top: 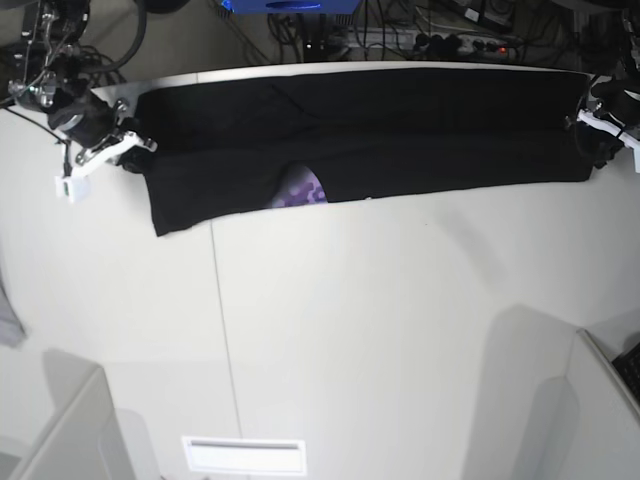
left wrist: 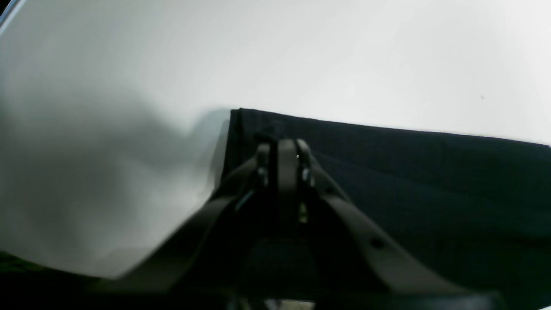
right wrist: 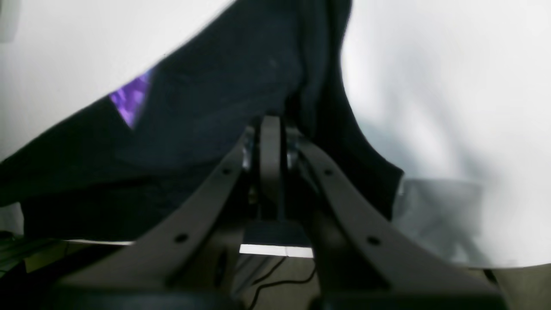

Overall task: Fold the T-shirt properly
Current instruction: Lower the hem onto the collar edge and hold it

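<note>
The black T-shirt (top: 360, 140) hangs in a long band between my grippers, above the white table (top: 380, 320) near its far edge. A bit of purple print (top: 300, 190) peeks out at its near edge. My left gripper (top: 592, 140) is at the band's right end; in the left wrist view it (left wrist: 285, 146) is shut on the cloth's corner (left wrist: 387, 172). My right gripper (top: 132, 152) is at the band's left end; in the right wrist view it (right wrist: 270, 125) is shut on bunched black cloth (right wrist: 224, 86), with the purple print (right wrist: 129, 103) to its left.
Cables and power strips (top: 440, 35) lie behind the table's far edge. A seam (top: 222, 320) runs down the tabletop. A white slot plate (top: 243, 455) sits near the front edge. Grey panels stand at the front left (top: 60, 430) and front right (top: 600, 410).
</note>
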Controlling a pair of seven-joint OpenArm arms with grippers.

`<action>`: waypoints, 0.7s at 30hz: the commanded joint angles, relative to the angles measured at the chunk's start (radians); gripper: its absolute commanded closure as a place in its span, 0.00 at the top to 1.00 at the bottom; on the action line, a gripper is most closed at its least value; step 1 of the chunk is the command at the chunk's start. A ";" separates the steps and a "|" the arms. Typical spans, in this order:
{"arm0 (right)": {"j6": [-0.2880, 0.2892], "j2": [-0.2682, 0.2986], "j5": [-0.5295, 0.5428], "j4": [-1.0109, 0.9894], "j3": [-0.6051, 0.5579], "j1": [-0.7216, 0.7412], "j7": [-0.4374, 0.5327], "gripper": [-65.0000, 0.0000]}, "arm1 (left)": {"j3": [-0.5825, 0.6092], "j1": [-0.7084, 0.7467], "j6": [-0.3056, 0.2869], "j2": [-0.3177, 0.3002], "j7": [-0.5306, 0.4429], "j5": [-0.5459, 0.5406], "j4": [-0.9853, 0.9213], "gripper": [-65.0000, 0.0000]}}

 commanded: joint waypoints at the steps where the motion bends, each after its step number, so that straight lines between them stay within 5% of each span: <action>1: 0.002 -0.002 0.004 0.015 0.005 -0.014 0.011 0.00 | -0.009 -0.001 0.001 -0.012 -0.021 0.037 0.012 0.00; 6: 0.008 -0.019 -0.026 0.013 -0.020 -0.027 0.011 0.00 | 0.026 -0.006 -0.006 -0.006 -0.026 0.152 0.011 0.00; 21: 0.006 -0.078 -0.218 0.012 -0.104 -0.029 0.013 0.00 | 0.043 -0.003 -0.048 0.008 -0.024 0.164 0.007 0.00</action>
